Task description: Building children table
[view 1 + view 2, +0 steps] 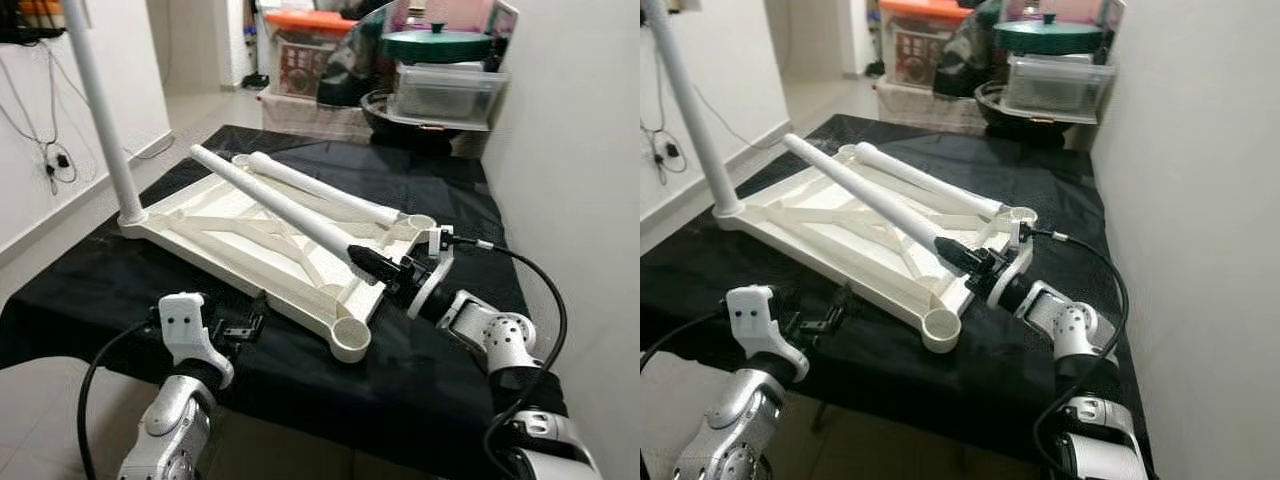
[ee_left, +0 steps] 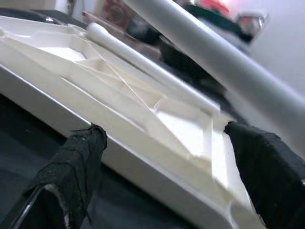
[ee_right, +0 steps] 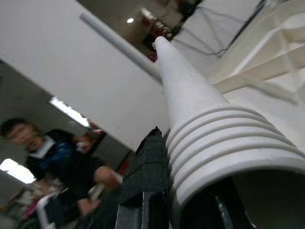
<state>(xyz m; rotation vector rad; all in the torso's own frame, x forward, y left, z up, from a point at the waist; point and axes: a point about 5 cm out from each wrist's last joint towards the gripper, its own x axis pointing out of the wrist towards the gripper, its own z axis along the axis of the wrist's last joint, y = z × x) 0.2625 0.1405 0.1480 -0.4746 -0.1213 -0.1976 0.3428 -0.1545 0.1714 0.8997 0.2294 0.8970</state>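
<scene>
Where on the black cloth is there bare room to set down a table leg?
Bare cloth lies left of the tabletop, and beyond it toward the boxes. Crowded near the right gripper, holding a leg.

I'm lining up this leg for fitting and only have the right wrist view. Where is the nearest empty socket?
Observer: The corner socket of the upturned tabletop is empty, just nearer the robot than the right gripper clamping the held leg.
Operator: Any legs in already?
Observer: One fitted leg stands upright in the far left corner.
Operator: Where's the left gripper?
Observer: The left gripper is open, beside the tabletop's near edge.
</scene>
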